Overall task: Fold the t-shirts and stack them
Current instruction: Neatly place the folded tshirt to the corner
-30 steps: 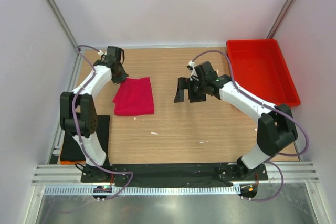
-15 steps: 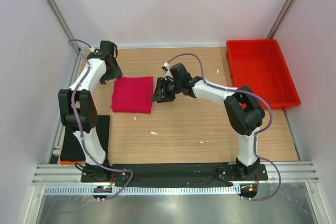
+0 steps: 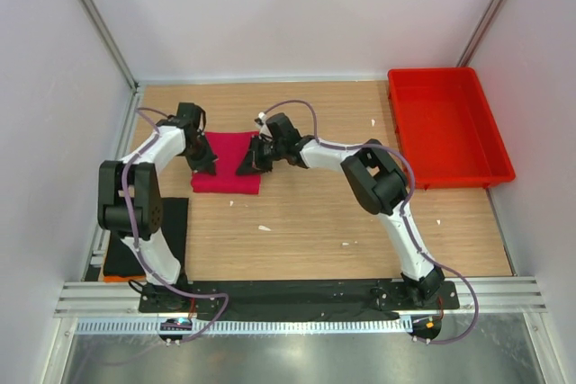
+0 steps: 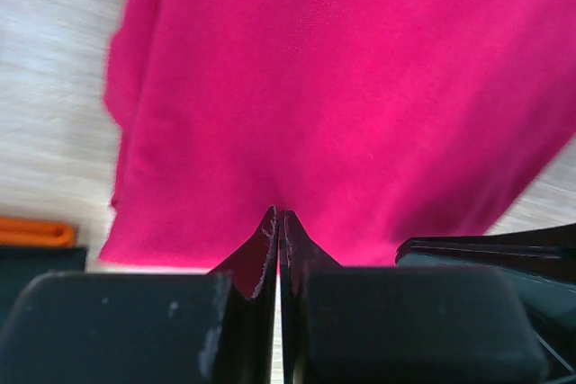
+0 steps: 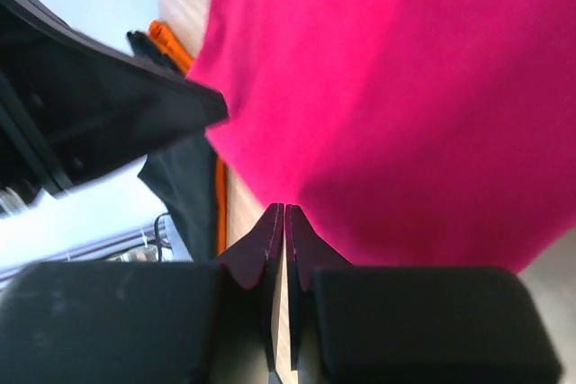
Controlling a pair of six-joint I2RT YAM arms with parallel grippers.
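No lettering, label, brand, number or sign is legible on the t-shirt, red tray or table.

Left arm and right arm reach inward, wrists facing, jaws on both pressed shut.

Crimson-pink t-shirt lies folded flat, rectangular, on the table's left.

- This is looking like a robot lab cell: plain white panels are enclosing a wooden tabletop.
- Aluminium rails are running along the near edge, carrying a left arm and a right arm with trailing cables.
- A red plastic tray is sitting far right.
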